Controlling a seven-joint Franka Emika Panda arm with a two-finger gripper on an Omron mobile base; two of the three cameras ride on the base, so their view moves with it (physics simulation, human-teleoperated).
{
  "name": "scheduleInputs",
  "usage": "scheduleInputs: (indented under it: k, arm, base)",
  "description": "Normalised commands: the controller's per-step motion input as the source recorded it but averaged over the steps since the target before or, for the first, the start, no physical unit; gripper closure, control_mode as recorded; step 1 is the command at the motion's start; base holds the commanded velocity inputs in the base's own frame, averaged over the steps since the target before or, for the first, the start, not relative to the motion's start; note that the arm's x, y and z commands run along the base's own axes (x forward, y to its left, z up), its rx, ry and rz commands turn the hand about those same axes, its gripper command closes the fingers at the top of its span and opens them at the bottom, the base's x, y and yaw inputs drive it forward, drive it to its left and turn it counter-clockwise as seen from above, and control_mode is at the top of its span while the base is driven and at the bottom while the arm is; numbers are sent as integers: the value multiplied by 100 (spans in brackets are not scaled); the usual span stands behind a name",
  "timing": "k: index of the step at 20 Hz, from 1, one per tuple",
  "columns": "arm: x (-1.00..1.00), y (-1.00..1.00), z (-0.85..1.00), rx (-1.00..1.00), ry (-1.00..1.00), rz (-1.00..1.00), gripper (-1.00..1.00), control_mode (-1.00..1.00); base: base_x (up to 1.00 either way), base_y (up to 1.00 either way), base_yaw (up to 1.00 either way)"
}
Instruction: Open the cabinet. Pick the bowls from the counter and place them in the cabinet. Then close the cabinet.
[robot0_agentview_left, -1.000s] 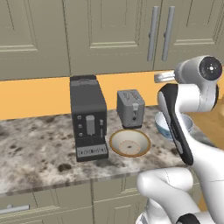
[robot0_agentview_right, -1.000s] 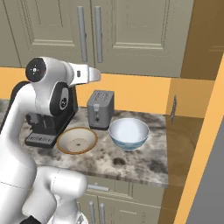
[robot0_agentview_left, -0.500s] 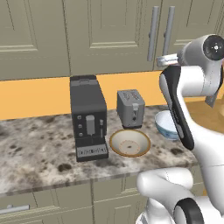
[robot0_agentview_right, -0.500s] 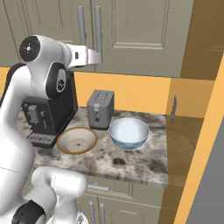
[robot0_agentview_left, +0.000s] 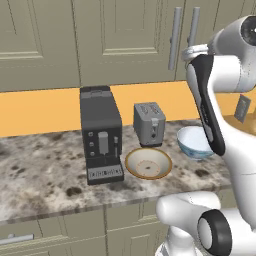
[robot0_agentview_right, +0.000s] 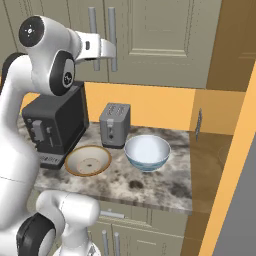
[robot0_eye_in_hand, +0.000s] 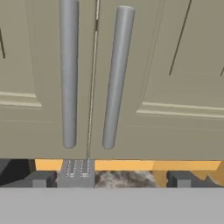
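Nothing is done yet: cabinet (robot0_eye_in_hand: 131, 87) shut, both bowls (robot0_agentview_left: 148, 163) on the tabletop (robot0_agentview_left: 40, 175), end effector (robot0_agentview_right: 112, 48) spread before the handles (robot0_eye_in_hand: 114, 76).

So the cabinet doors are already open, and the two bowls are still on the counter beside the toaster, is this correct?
Not quite. The cabinet doors are shut; the hand view shows both handles side by side on closed doors. The two bowls, tan and white-blue, do sit on the counter beside the toaster.

Home kitchen: granite counter (robot0_agentview_left: 45, 175), coffee machine (robot0_agentview_left: 101, 135), toaster (robot0_agentview_left: 149, 123), wall cabinet (robot0_agentview_left: 125, 40) above.
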Motion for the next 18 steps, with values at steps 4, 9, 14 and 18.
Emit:
scheduleInputs:
  k: [4,9,14,18]
  arm:
    - [3,-8,4,2,-2,0,-100,-100]
    - [7,-9,0,0,-15,0,-100,-100]
    - [18,-7,0,4,-22,1,-100,-100]
    - [31,0,0,2,-3,0,-100,-100]
  base:
    - [0,0,0]
    - [0,0,0]
    - [0,0,0]
    - [0,0,0]
